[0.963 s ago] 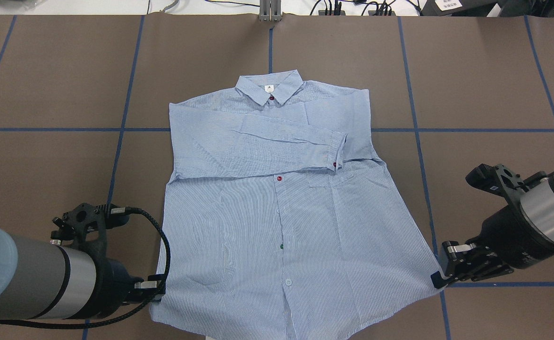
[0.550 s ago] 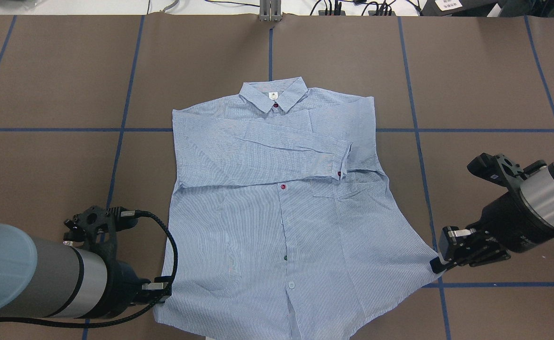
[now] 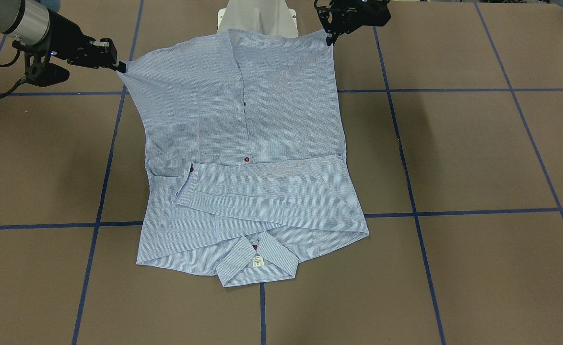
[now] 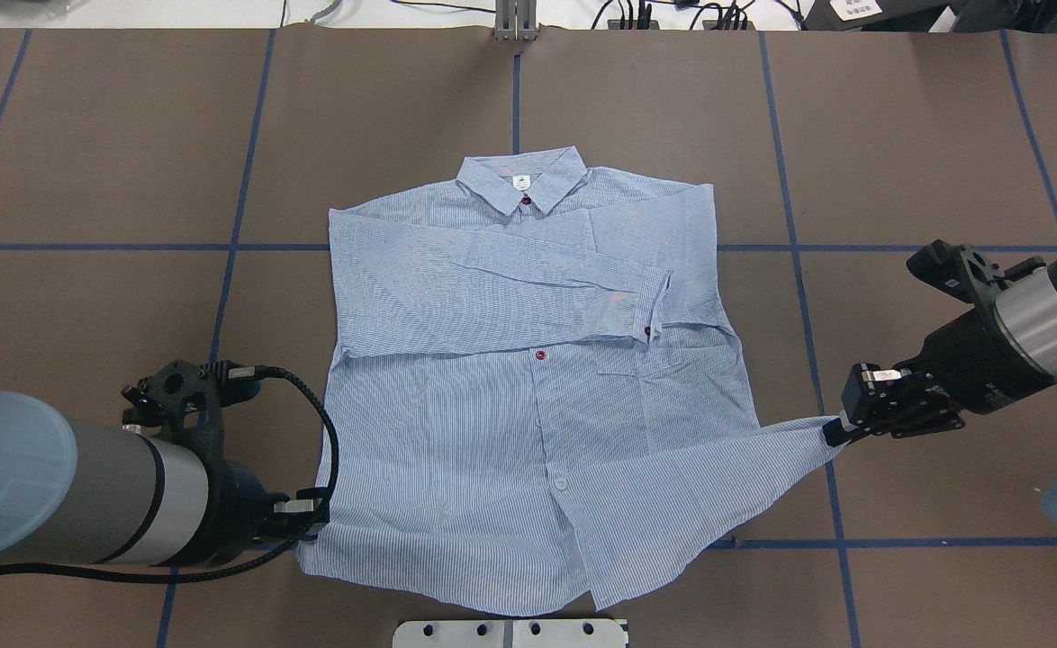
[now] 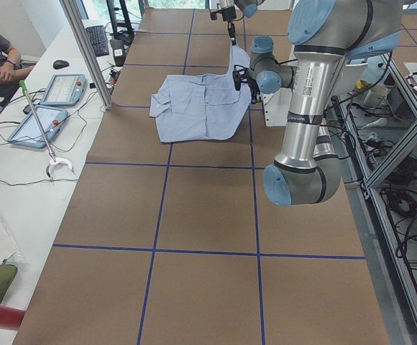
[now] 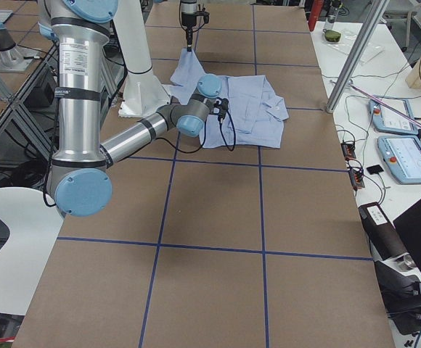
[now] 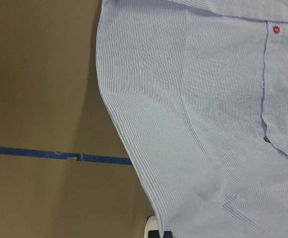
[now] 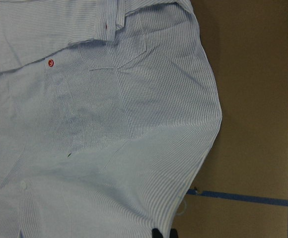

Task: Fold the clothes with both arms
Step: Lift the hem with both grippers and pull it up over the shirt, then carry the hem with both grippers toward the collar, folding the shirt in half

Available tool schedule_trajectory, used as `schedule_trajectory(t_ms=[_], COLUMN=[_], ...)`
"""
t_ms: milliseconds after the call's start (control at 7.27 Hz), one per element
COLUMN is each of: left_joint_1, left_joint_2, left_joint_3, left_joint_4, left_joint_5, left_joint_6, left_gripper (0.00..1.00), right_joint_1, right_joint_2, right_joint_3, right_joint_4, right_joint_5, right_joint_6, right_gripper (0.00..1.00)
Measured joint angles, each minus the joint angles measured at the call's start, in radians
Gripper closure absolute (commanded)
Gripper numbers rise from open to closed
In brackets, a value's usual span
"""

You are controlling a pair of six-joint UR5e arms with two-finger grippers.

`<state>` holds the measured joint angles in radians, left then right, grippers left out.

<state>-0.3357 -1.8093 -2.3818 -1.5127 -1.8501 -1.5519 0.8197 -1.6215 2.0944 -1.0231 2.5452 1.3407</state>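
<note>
The light blue-and-white striped shirt (image 4: 492, 396) lies face up on the brown table, collar (image 4: 521, 178) at the far side and one sleeve folded across the chest. My left gripper (image 4: 308, 533) is shut on the near left hem corner. My right gripper (image 4: 836, 436) is shut on the near right hem corner and holds it raised, so the hem hangs in a slope. In the front-facing view the left gripper (image 3: 330, 39) and right gripper (image 3: 121, 67) hold the two hem corners of the shirt (image 3: 243, 124). Both wrist views show shirt cloth (image 7: 198, 124) (image 8: 109, 124) running into the fingertips.
Blue tape lines (image 4: 943, 247) divide the brown table cover. The white pedestal base (image 4: 510, 633) sits at the near edge under the hem. Tablets and cables (image 5: 57, 90) lie on the white side table past the far edge, where an operator sits.
Both grippers still hold up the hem corners. The right gripper has moved toward the collar with its corner. The left gripper has moved slightly, and the shirt slid a little before that.
</note>
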Motion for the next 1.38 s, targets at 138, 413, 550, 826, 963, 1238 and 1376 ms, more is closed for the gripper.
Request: schedule_trajectory(t_ms=[138, 413, 550, 826, 963, 1238, 1376], left_joint_1=[-0.022, -0.063, -0.087, -0.152, -0.187, -0.246, -0.272], left_joint_2=[0.0, -0.022, -0.037, -0.049, -0.051, -0.079, -0.107], left_joint_3=[0.017, 0.07, 0.104, 0.166, 0.19, 0.248, 0.281], left_joint_4=[-0.021, -0.054, -0.069, -0.116, -0.129, -0.156, -0.162], left_joint_5=[-0.002, -0.003, -0.003, -0.004, -0.005, -0.005, -0.005], left_joint_6=[-0.001, -0.001, -0.001, 0.014, 0.042, 0.073, 0.078], left_gripper=[1.0, 1.0, 1.0, 1.0, 1.0, 1.0, 1.0], right_joint_1=[0.014, 0.036, 0.052, 0.094, 0.119, 0.171, 0.189], right_joint_2=[0.016, 0.068, 0.102, 0.177, 0.219, 0.324, 0.378], right_joint_3=[-0.018, -0.066, -0.098, -0.176, -0.222, -0.334, -0.39], right_joint_4=[0.003, -0.001, -0.003, -0.006, -0.006, -0.007, -0.007], right_joint_5=[0.0, -0.001, -0.002, -0.002, -0.002, -0.002, -0.001], right_joint_6=[0.0, 0.001, 0.002, 0.001, 0.001, -0.001, -0.003], right_gripper=[1.0, 1.0, 1.0, 1.0, 1.0, 1.0, 1.0])
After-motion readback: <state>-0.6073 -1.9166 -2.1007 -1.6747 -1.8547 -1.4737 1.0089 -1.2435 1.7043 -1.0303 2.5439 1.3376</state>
